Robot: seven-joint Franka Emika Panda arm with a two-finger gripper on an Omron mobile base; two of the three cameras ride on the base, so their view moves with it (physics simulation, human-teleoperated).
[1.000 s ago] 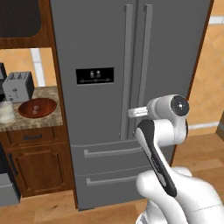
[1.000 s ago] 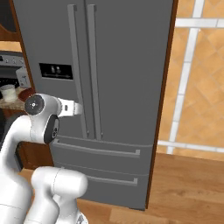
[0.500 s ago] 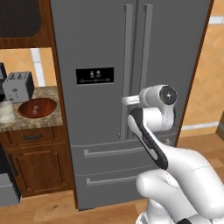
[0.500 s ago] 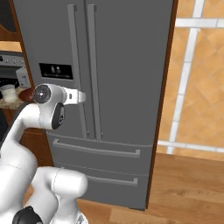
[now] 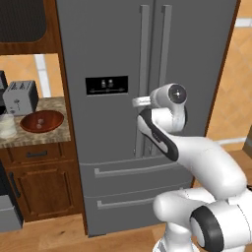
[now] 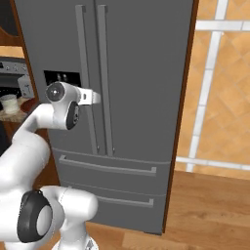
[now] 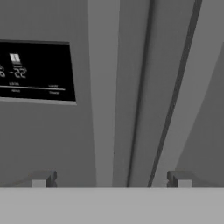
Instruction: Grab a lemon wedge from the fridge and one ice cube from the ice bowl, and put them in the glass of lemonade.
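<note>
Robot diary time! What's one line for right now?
phase: reaching for door | gripper: open, empty, facing left handle | fridge: closed

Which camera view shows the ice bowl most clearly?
The left base view: the ice bowl sits whole on the counter beside the toaster. In the right base view only a reddish sliver peeks out behind the arm. The hand view faces the fridge door instead.

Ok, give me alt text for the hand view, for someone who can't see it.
The open gripper faces the closed grey fridge up close, fingertips straddling the left door's long vertical handle. The black dispenser panel sits at the left.
</note>
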